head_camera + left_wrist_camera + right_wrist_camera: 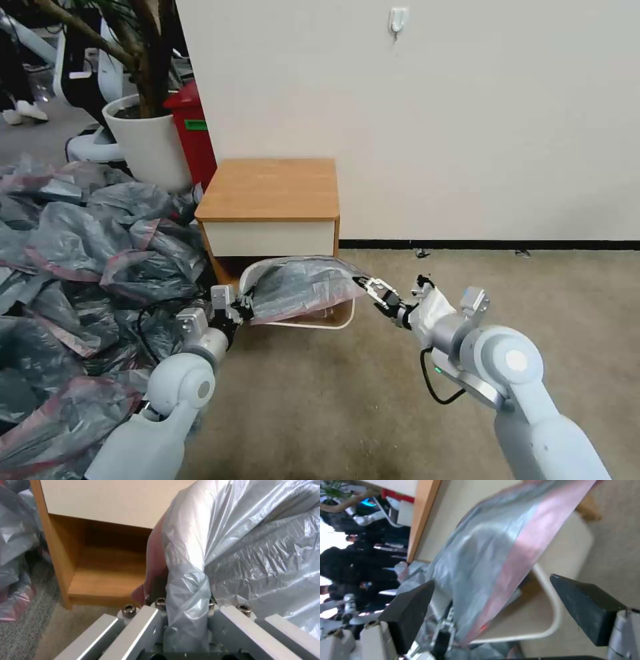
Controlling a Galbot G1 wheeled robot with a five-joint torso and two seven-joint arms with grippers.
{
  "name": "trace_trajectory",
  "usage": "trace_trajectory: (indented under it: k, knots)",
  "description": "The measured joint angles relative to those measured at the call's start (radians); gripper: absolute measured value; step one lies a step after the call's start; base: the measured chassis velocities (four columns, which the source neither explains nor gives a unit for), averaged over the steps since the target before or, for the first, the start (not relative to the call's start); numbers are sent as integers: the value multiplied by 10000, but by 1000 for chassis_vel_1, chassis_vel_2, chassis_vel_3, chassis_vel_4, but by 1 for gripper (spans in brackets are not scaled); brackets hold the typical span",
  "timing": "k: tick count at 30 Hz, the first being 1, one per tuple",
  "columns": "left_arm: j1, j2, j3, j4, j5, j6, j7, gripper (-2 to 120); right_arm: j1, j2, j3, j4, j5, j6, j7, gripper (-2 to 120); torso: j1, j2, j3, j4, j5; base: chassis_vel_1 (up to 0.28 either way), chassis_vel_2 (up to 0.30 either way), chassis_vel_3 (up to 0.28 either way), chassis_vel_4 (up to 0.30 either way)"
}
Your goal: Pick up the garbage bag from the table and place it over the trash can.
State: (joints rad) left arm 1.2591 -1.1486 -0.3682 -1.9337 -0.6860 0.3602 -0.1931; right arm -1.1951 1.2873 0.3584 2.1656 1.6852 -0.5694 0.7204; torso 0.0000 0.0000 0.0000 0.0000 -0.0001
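Note:
The grey garbage bag (300,288) with its pink-red band lies spread over the top of the cream trash can (333,325), which stands on the floor against the front of the wooden table (270,190). My left gripper (245,309) is shut on the bag's left edge. In the left wrist view the plastic (250,555) bunches between its fingers (146,620). My right gripper (368,287) sits at the bag's right corner. In the right wrist view its black pads (583,610) stand wide open, with the bag (493,555) and the can's rim (550,620) lying between and beyond them.
A big heap of similar grey bags (80,267) covers the floor on the left. Behind it are a white plant pot (150,143) and a red bin (193,133). The wall runs behind the table. Open carpet (533,293) lies to the right.

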Motion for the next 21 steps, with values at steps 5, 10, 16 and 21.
trace_trajectory:
  k: [5, 10, 16, 21]
  knots:
    - [30, -36, -7, -94, -136, 27, -25, 3, 2, 428, -283, 19, -32, -10, 201, 89, 0, 0, 0, 0, 0, 0, 0, 0, 0]
    - [29, -47, -4, -111, -177, 39, -40, 3, 32, 609, -414, -60, -63, -12, 261, 89, 0, 0, 0, 0, 1, 0, 0, 0, 0]
    - [34, -110, 50, -177, -189, 99, -48, 3, 189, 796, -476, -245, -102, 22, 326, 89, 0, 0, 0, 0, 1, 0, 0, 0, 0]
    - [59, -154, 83, -265, -235, 204, -55, 3, 345, 1014, -607, -532, -329, 180, 341, 89, 0, 0, 0, 0, 0, 0, 0, 0, 0]
